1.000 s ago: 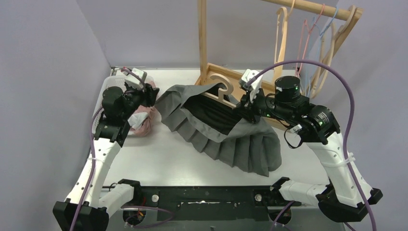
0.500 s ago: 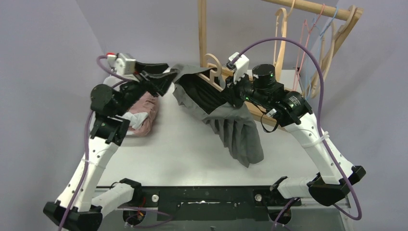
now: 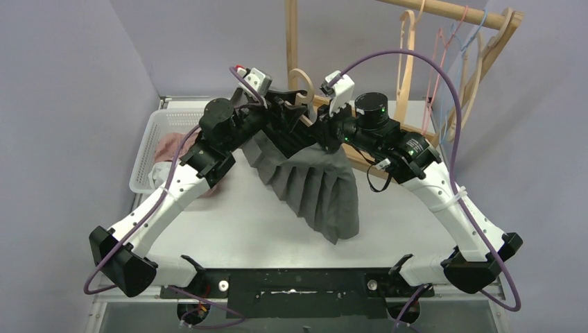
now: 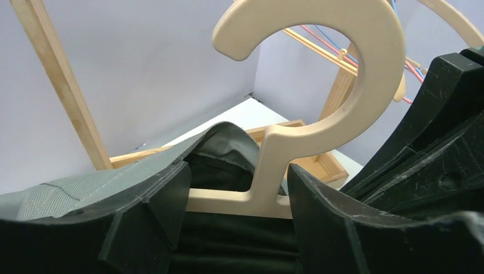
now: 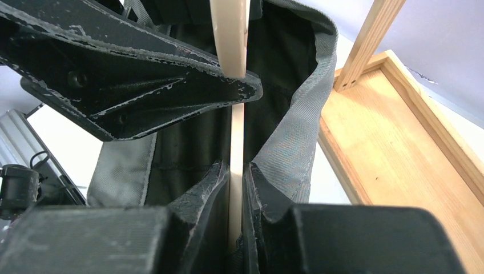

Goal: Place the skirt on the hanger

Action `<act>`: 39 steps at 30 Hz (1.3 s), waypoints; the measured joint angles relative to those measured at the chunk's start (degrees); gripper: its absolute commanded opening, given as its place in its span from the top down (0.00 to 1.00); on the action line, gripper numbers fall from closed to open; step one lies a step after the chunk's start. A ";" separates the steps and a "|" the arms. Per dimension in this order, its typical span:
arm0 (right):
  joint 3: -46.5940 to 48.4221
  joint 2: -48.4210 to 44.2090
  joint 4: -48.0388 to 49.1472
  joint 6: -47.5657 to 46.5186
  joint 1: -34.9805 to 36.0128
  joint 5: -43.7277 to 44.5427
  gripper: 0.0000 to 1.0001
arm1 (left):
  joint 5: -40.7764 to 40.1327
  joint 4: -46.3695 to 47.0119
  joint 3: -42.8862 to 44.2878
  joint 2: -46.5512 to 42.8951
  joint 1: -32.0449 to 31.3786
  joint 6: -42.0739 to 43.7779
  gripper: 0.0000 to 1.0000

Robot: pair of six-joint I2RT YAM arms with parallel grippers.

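The grey pleated skirt [image 3: 319, 187] hangs off the table from a cream wooden hanger [image 3: 303, 78], its waistband around the hanger's bar. My right gripper [image 3: 320, 130] is shut on the hanger's flat body [image 5: 235, 142], with the waistband [image 5: 291, 131] on either side. My left gripper [image 3: 295, 114] is open and straddles the hanger's neck [image 4: 274, 165] below the hook [image 4: 342, 85]. The waistband [image 4: 114, 177] lies behind its left finger. The hanger's ends are hidden by cloth.
A wooden clothes rack [image 3: 291, 48] stands at the back, with several spare hangers [image 3: 405, 55] on its rail. Its base frame [image 5: 399, 131] lies just right of the skirt. A white basket [image 3: 149, 149] with pink cloth [image 3: 170, 146] sits at the far left.
My right gripper still holds the hanger and skirt off the table. My left arm has swung right from the basket to the hanger's neck. The skirt now hangs down.
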 measured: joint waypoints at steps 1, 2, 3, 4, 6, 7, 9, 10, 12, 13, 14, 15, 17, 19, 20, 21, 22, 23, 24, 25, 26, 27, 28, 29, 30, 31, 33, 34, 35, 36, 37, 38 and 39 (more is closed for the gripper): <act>0.00 0.00 0.24 0.07 0.00 -0.04 1.00 | -0.22 0.22 0.00 0.00 0.00 0.20 0.46; -0.02 0.00 0.48 0.09 0.00 -0.09 1.00 | -0.31 0.46 0.00 0.00 -0.02 0.33 0.46; -0.02 0.00 0.61 0.20 0.00 -0.11 1.00 | -0.31 0.74 0.00 0.00 -0.02 0.42 0.47; -0.02 0.00 0.74 0.24 0.00 -0.13 1.00 | -0.20 1.09 0.00 0.04 -0.02 0.50 0.47; -0.02 0.00 1.07 0.28 0.00 -0.17 1.00 | 0.26 1.99 0.00 0.15 -0.07 0.70 0.45; -0.02 0.00 1.18 0.33 0.00 -0.22 1.00 | 0.68 2.54 0.00 0.26 -0.07 0.87 0.45; -0.02 0.00 1.29 0.42 0.00 -0.37 1.00 | 1.49 3.17 0.00 0.57 -0.07 1.33 0.45; -0.02 0.00 1.27 0.44 0.00 -0.46 1.00 | 1.81 3.34 0.00 0.74 -0.07 1.70 0.48; -0.02 0.00 1.03 0.48 0.00 -0.76 1.00 | 2.25 3.52 0.07 1.22 -0.07 2.54 0.56; -0.02 0.00 0.83 0.59 0.00 -0.83 1.00 | 2.40 3.54 0.28 1.62 -0.07 3.02 0.60; -0.02 0.00 0.70 0.68 0.00 -0.90 1.00 | 2.56 3.54 0.52 2.05 -0.07 3.56 0.66; -0.02 0.02 0.66 0.83 0.00 -0.90 1.00 | 2.97 3.56 0.76 2.45 -0.07 4.02 0.74; -0.02 0.11 0.50 1.18 -0.09 -0.76 1.00 | 3.50 3.58 1.16 3.04 -0.44 4.76 0.99; -0.02 0.28 0.50 1.75 -0.11 -0.48 1.00 | 4.33 3.65 1.25 3.21 -0.87 5.77 1.00; -0.04 0.28 0.57 1.97 -0.13 -0.42 0.98 | 4.59 3.78 1.25 3.26 -0.92 5.92 1.00; -0.04 0.28 0.61 2.16 -0.11 -0.33 0.90 | 4.76 4.02 1.25 3.26 -0.87 6.10 1.00; -0.04 0.28 0.68 2.43 -0.11 -0.28 0.79 | 4.81 4.17 1.25 3.26 -0.85 6.27 1.00; -0.04 0.26 0.76 2.80 -0.11 -0.20 0.65 | 4.92 4.35 1.25 3.26 -0.85 6.40 1.00; -0.15 0.20 1.07 3.34 -0.11 -0.17 0.52 | 4.96 4.59 1.25 3.26 -0.83 6.49 1.00; -0.46 -0.02 1.97 4.07 -0.11 -0.20 0.43 | 4.98 4.70 1.20 3.26 -0.79 6.60 1.00; -0.90 -0.48 2.75 4.85 -0.07 -0.11 0.38 | 5.07 4.72 1.07 3.26 -0.72 6.67 1.00; -1.33 -0.98 3.39 5.46 -0.07 -0.09 0.34 | 5.18 4.74 0.87 3.26 -0.61 6.69 1.00; -1.92 -1.81 3.98 6.10 -0.07 0.13 0.32 | 5.35 4.72 0.70 3.26 -0.50 6.67 1.00; -2.38 -2.73 4.46 6.93 -0.07 0.50 0.30 | 5.68 4.72 0.55 3.26 -0.42 6.67 1.00; -2.67 -3.80 4.83 8.00 -0.07 0.94 0.29 | 6.21 4.68 0.46 3.26 -0.37 6.62 1.00; -2.78 -4.83 5.20 9.16 -0.13 1.51 0.29 | 6.62 4.72 0.44 3.26 -0.31 6.54 1.00; -3.10 -7.15 5.88 11.85 -0.50 2.47 0.29 | 8.35 5.14 0.42 3.23 -0.07 6.16 1.00; -3.34 -8.44 6.10 13.46 -0.70 2.95 0.29 | 9.16 5.44 0.42 3.23 -0.04 5.84 1.00; -3.45 -9.44 6.14 14.82 -0.96 3.28 0.29 | 10.16 5.81 0.42 3.21 0.00 5.35 1.00; -3.50 -10.45 6.12 16.46 -1.18 3.52 0.30 | 11.08 6.12 0.42 3.13 0.11 4.92 1.00; -3.50 -11.34 6.12 18.08 -1.33 3.56 0.31 | 12.28 6.40 0.42 2.99 0.26 4.33 1.00; -3.50 -12.11 6.12 19.74 -1.49 3.58 0.33 | 13.57 6.67 0.42 2.82 0.33 3.72 1.00; -3.50 -12.63 6.12 21.42 -1.64 3.52 0.35 | 14.62 6.88 0.39 2.60 0.37 3.19 1.00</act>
